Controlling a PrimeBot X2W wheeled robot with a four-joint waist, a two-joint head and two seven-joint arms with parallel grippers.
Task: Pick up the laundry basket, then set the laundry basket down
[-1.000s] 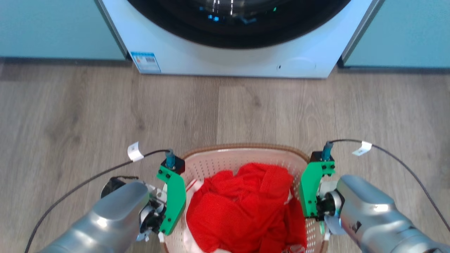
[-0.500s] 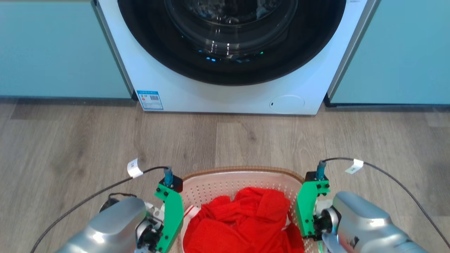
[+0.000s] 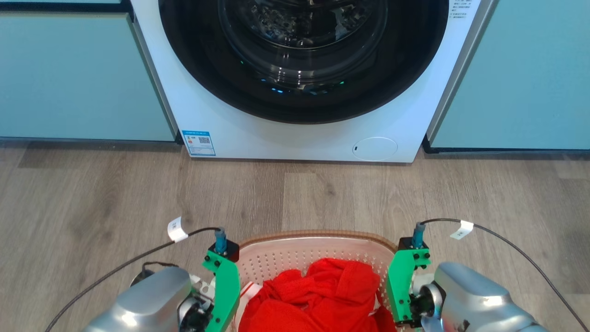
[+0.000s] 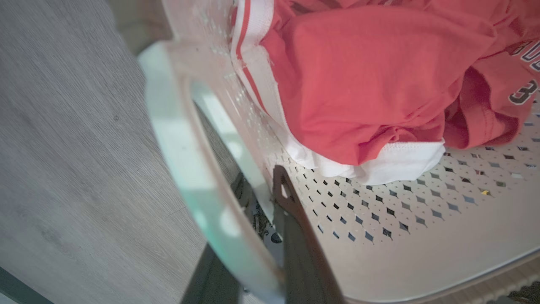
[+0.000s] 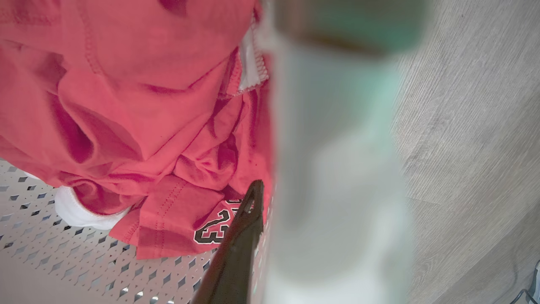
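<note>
Laundry basket [image 3: 318, 234], left fingers [image 4: 295, 228] clamped on its left side, right fingers [image 5: 236, 253] on its right side

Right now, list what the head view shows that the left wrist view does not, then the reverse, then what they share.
Head view, not left wrist view: the white washer with its dark round door, teal cabinets on either side, a blue label.
Left wrist view, not head view: how the left gripper grips, its dark fingers on either side of the white handle; the printed 3.
Both: the laundry basket, the red garment in it, the wooden floor.
</note>
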